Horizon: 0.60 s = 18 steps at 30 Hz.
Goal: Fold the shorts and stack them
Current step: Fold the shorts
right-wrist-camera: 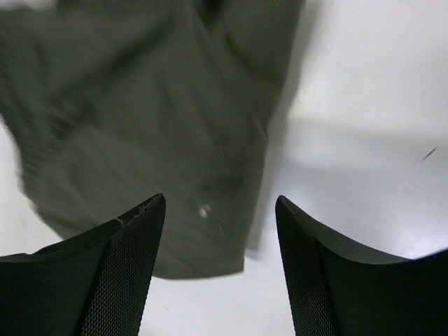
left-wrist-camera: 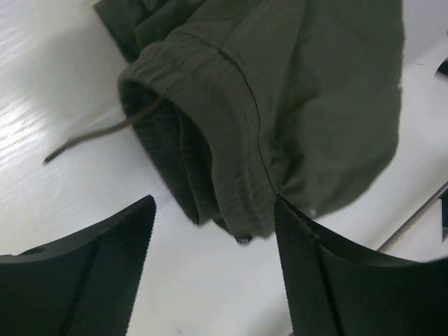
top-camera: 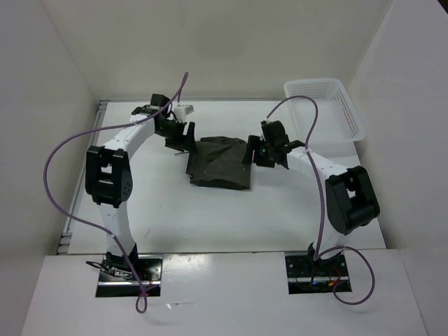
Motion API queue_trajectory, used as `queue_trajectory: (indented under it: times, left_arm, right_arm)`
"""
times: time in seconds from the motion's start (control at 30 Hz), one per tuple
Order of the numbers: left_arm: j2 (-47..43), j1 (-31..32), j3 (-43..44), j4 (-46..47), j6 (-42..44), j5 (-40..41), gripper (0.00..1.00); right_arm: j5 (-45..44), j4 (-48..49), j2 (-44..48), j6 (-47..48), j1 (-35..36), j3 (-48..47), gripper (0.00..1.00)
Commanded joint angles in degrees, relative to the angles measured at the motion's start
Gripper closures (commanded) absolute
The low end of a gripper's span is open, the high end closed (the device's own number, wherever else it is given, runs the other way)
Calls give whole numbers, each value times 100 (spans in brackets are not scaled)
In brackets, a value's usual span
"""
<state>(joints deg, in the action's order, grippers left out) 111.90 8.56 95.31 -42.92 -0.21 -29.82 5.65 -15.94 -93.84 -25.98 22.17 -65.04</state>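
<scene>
Black, finely cross-hatched pads (left-wrist-camera: 105, 280) faced each other across a wide gap on the left pincer (left-wrist-camera: 215, 224), and nothing was gripped between them. It hung close over the bench (left-wrist-camera: 63, 84), pointing at the waistband end of the shorts (left-wrist-camera: 315, 105). The right pincer (right-wrist-camera: 220, 217) stood just as wide and just as empty. A corner of the cloth lay below the gap between its jaws, though that view was too blurred to tell whether anything touched.

From above, the two pincers flanked the garment, one at its left edge and one at its right. I judged this a pose for a two-sided fold, each arm placed to take its own side.

The shorts lay near the middle of the bench between the arms, in a rough rectangle. They were dark olive woven cloth, matte and softly creased. The waistband (left-wrist-camera: 210, 98) was gathered and ribbed, and several layers showed stacked at its open end, so the cloth was probably doubled over at least once. A thin drawstring (left-wrist-camera: 91, 136) trailed out of it onto the white surface.

The bench itself was smooth, white and faintly glossy. A white plastic lattice basket (top-camera: 325, 105) sat at the far right corner, well apart from the shorts. It was possibly where the folded piece belonged.
</scene>
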Motion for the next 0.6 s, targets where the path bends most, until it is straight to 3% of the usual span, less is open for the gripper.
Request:
queue_trajectory:
  times: [0.0,0.07,0.4,0.57]
  left_arm:
    - [403,154,172,581,21,-401,22]
    - [473,217,172,968,21,-270,16]
    - [1035,269,287,1813,21,143,13]
    - [1378,322,287,1866,21,214,29]
  right_arm:
    - [348,56,-82,-188,164,473,31]
    - [489,232,-82,-259,164,685,31]
    - [1262,540,-353,-311,164,1062,31]
    - [1316,417,-486,-197,164,1177,33]
